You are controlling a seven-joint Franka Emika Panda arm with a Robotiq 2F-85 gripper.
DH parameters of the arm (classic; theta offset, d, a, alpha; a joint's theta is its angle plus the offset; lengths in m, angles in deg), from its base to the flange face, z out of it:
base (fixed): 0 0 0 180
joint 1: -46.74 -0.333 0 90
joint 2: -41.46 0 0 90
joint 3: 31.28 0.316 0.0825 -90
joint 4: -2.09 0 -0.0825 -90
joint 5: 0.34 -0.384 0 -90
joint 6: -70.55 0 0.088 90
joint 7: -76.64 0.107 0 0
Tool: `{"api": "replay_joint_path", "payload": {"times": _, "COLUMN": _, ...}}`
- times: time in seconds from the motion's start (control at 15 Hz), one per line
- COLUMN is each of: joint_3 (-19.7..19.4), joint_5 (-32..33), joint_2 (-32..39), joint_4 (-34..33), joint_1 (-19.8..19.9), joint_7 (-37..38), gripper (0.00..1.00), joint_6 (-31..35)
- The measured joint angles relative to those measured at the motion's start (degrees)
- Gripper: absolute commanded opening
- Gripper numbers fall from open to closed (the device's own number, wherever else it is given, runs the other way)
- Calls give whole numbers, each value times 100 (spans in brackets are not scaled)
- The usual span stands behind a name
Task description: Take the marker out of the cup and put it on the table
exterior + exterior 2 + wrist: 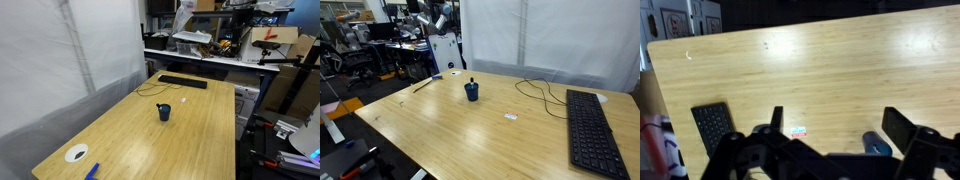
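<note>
The small dark blue cup (164, 113) stands upright near the middle of the light wood table (130, 140). It also shows in an exterior view (471, 92). The marker (472, 80) sticks up out of the cup as a short thin stick. In the wrist view the cup (877, 143) lies low in the picture, near the right finger and partly hidden by the gripper body. My gripper (838, 116) is open and empty, high above the table and well clear of the cup.
A black keyboard (182, 82) lies at one end of the table, with a black cable (545, 95) looping beside it. A small white label (510, 117) lies on the wood. A white disc (76, 154) and a flat blue object (92, 171) sit at the other end.
</note>
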Motion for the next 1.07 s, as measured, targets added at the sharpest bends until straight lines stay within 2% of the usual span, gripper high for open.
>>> {"api": "replay_joint_path", "payload": {"times": 0.27, "joint_3": 7, "joint_5": -218, "joint_2": 237, "joint_4": 31, "joint_1": -390, "joint_7": -447, "gripper": 100, "joint_6": 762}}
{"api": "replay_joint_path", "payload": {"times": 0.87, "joint_3": -17, "joint_5": -226, "joint_2": 266, "joint_4": 39, "joint_1": -418, "joint_7": -566, "gripper": 100, "joint_6": 801}}
{"api": "replay_joint_path", "payload": {"times": 1.07, "joint_3": 25, "joint_5": -350, "joint_2": 645, "joint_4": 10, "joint_1": -553, "joint_7": -604, "gripper": 100, "joint_6": 838}}
